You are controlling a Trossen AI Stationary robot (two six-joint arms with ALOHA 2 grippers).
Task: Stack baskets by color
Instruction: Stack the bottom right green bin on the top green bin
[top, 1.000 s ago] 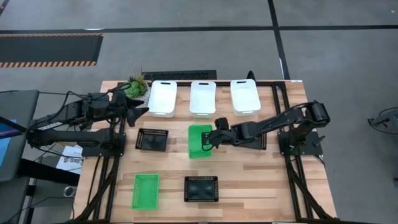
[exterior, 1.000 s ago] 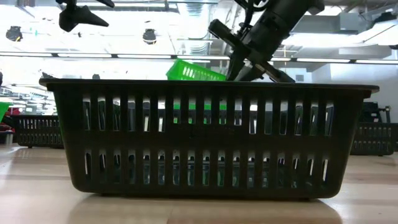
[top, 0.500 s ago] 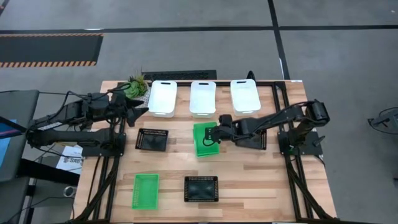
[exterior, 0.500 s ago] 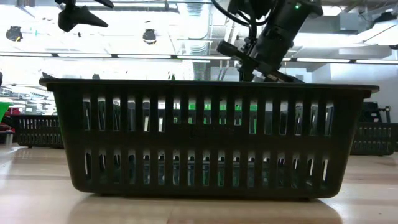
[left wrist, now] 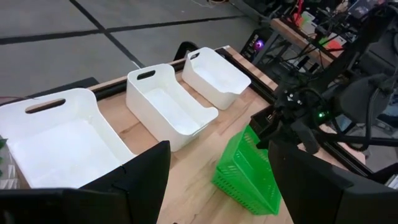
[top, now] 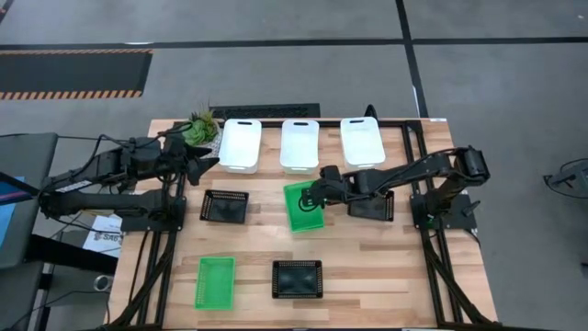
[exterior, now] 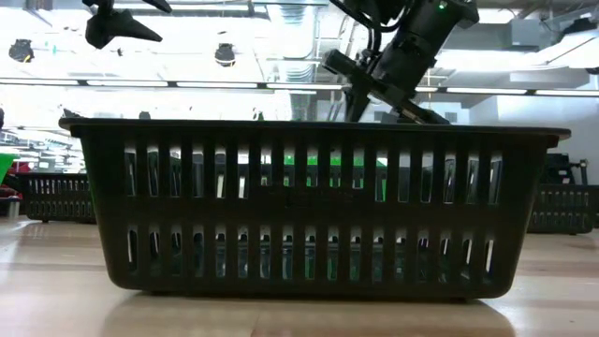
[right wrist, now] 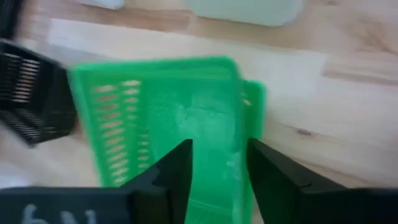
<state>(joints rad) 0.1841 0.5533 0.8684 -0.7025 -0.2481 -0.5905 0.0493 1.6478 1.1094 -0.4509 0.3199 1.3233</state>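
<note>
A green basket (top: 304,206) lies mid-table, and the right wrist view shows it sitting offset in a second green basket (right wrist: 254,98). My right gripper (top: 313,195) hovers just over its right edge, fingers (right wrist: 176,172) spread and holding nothing. A third green basket (top: 215,281) rests at the front left. Three white baskets (top: 241,144) (top: 299,144) (top: 362,142) line the back edge. Black baskets (top: 377,208) sit at left centre (top: 225,206), at the front centre (top: 297,279) and under the right arm. My left gripper (top: 204,156) waits open near the back left.
A small potted plant (top: 199,127) stands at the back left corner. In the low view the front black basket (exterior: 318,206) fills the foreground and hides most of the table. Bare wood (top: 386,267) lies at the front right.
My right gripper lowered the tilted green basket onto the other green one, opened its fingers and let go. The left arm has not moved.
</note>
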